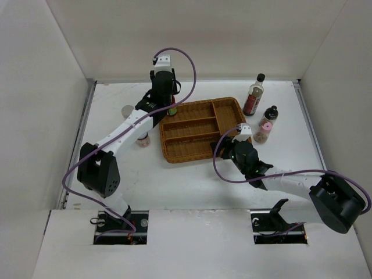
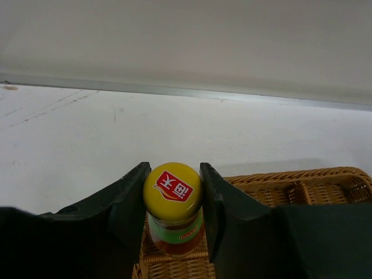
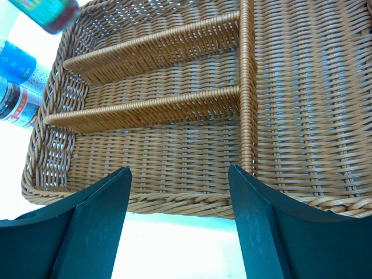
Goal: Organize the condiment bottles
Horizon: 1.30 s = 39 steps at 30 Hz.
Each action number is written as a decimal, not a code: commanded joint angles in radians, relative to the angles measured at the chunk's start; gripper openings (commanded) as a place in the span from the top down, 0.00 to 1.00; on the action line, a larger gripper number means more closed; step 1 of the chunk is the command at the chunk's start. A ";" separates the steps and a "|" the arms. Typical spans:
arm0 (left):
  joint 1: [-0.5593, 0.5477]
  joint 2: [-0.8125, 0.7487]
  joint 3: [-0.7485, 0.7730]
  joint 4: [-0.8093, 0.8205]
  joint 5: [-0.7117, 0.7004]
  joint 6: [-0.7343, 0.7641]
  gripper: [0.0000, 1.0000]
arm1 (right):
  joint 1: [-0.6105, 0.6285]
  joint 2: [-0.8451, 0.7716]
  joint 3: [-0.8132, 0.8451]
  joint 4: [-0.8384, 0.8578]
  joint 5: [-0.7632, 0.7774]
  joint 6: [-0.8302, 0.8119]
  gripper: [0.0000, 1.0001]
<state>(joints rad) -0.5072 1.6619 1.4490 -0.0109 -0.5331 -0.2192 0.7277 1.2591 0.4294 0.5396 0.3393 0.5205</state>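
My left gripper (image 1: 167, 97) (image 2: 172, 170) is shut on the yellow cap of the red sauce bottle (image 2: 173, 232), which hangs upright over the far left corner of the brown wicker tray (image 1: 200, 131). The bottle is held above the tray floor. My right gripper (image 1: 225, 144) (image 3: 179, 171) is open and empty at the tray's near edge. The tall dark black-capped bottle (image 1: 254, 95), black-capped shaker (image 1: 269, 116) and pink-lidded shaker (image 1: 263, 132) stand right of the tray. A blue-label jar (image 3: 22, 65) and another jar (image 3: 14, 107) stand left of the tray.
The tray (image 3: 174, 145) has three long slots and one wide compartment, all empty. A grey round lid or jar (image 1: 127, 110) sits left of the left arm. White walls enclose the table on three sides.
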 commanded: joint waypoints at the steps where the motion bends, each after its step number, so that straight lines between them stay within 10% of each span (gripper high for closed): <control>1: 0.002 0.007 0.062 0.135 -0.007 0.017 0.83 | -0.001 -0.021 0.028 0.053 -0.003 0.003 0.26; 15: -0.014 0.053 -0.134 0.259 -0.015 -0.029 0.75 | 0.000 -0.020 0.031 0.048 -0.005 -0.004 0.22; 39: 0.037 -0.332 -0.410 0.192 -0.126 -0.086 0.17 | -0.003 -0.024 0.029 0.045 -0.011 0.004 0.16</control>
<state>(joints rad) -0.5030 1.3861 1.0817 0.2176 -0.6029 -0.2672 0.7277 1.2572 0.4294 0.5392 0.3393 0.5205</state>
